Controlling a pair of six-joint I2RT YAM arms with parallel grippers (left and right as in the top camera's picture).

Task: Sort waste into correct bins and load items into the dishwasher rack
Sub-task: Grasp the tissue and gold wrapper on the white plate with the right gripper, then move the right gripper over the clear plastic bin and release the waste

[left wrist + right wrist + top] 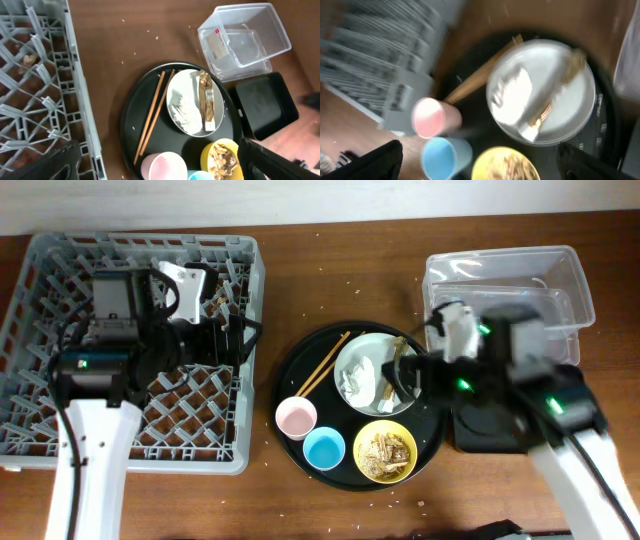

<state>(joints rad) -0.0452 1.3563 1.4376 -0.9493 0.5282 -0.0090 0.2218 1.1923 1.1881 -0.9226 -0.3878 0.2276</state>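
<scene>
- while the right gripper (408,377) hangs over the pale bowl (372,342), its fingers (370,162) gape wide, empty
- gold wrapper (555,92) lies just ahead, long axis across their closing line

A pink cup (296,417), blue cup (324,448), yellow bowl (360,450); black round tray (289,385); grey lattice rack (40,280); brown wood-grain surface (340,270).

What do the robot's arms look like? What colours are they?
Both are white tubes with black and grey joint blocks. The left arm has black cables and a green light; the right arm has green lights too. Fingers are black.
</scene>
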